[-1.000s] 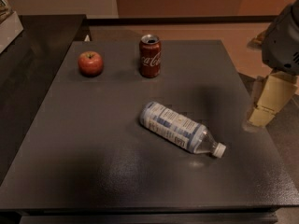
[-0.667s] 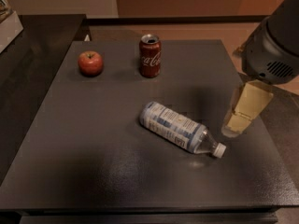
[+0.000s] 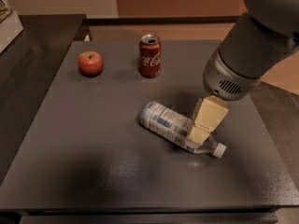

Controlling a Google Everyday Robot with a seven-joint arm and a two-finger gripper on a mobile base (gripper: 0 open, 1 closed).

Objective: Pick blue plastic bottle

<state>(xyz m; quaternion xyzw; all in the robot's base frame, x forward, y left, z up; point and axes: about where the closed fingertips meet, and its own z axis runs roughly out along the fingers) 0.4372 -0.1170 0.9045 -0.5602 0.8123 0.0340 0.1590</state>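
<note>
Camera view: hand (image 3: 200,134) over neck end of lying blue plastic bottle (image 3: 163,120) on worktop (image 3: 84,143); we can't tell how open.

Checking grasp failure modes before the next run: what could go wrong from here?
1. The bottle lies on its side; being round, it may roll across the table if nudged.
2. The gripper is at the tapered neck end, not the middle, so a grasp there might slip or tip.
</note>
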